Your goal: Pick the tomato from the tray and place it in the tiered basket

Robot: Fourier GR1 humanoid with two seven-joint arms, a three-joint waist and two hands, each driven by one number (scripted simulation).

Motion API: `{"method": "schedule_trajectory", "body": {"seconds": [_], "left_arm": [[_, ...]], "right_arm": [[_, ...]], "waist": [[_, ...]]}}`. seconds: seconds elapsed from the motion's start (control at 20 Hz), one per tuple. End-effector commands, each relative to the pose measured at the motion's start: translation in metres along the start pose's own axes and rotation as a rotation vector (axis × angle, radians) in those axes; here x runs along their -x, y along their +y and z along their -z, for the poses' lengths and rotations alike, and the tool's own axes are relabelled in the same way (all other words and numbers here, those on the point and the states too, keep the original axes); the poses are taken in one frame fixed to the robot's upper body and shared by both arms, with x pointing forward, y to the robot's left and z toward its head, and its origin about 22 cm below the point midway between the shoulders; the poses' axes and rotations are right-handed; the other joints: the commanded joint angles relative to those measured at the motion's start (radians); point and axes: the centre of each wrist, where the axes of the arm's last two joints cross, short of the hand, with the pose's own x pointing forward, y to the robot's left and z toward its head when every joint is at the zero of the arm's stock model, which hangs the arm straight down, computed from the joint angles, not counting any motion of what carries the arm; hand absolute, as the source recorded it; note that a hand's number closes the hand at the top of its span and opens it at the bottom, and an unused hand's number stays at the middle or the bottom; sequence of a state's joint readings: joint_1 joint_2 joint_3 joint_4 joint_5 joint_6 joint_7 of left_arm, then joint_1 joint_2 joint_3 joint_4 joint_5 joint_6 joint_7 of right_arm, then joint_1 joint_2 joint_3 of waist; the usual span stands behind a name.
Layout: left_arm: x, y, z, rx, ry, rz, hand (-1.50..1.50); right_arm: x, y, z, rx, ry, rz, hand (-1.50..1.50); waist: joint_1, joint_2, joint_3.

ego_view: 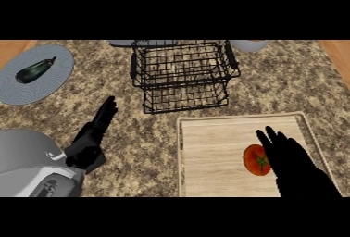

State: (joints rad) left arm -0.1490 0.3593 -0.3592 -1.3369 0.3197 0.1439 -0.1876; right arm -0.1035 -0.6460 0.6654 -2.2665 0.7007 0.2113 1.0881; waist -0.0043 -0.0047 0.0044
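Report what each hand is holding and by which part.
Nothing is held. The right hand lies open beside the tomato on the tray; the left hand is open too.

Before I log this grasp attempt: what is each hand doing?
Left hand: open, fingers straight, holding nothing.
Right hand: open beside the tomato, not holding it.

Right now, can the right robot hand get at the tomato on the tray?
Probably yes. The right robot hand is over the wooden tray, its straight fingers just beside the tomato, on that tomato's right. Nothing stands between them, though the hand has not curled round it yet.
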Motion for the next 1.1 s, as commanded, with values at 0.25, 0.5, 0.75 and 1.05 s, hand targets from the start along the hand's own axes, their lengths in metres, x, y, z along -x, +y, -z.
{"method": "schedule_trajectory", "body": {"seconds": [0.25,0.5,0.75,1.05], "left_arm": [[0.005,-0.009,0.005,0.004,0.050,-0.008,0.00],[0.010,0.007,0.012,-0.005,0.028,-0.010,0.00],[0.011,-0.004,-0.016,0.019,0.008,-0.016,0.00],[-0.009,-0.019,0.004,0.007,0.014,-0.004,0.00]], "right_arm": [[-0.004,0.034,0.006,-0.044,0.114,0.017,-1.50],[0.002,0.046,0.032,-0.033,0.174,-0.011,-1.50],[0.020,0.062,0.054,-0.061,0.202,0.004,-1.50],[0.021,0.077,0.057,-0.053,0.179,0.012,-1.50]], "waist": [[0.000,0.004,-0.004],[0.001,0.005,-0.005],[0.008,0.004,-0.004],[0.005,0.004,-0.004]]}}
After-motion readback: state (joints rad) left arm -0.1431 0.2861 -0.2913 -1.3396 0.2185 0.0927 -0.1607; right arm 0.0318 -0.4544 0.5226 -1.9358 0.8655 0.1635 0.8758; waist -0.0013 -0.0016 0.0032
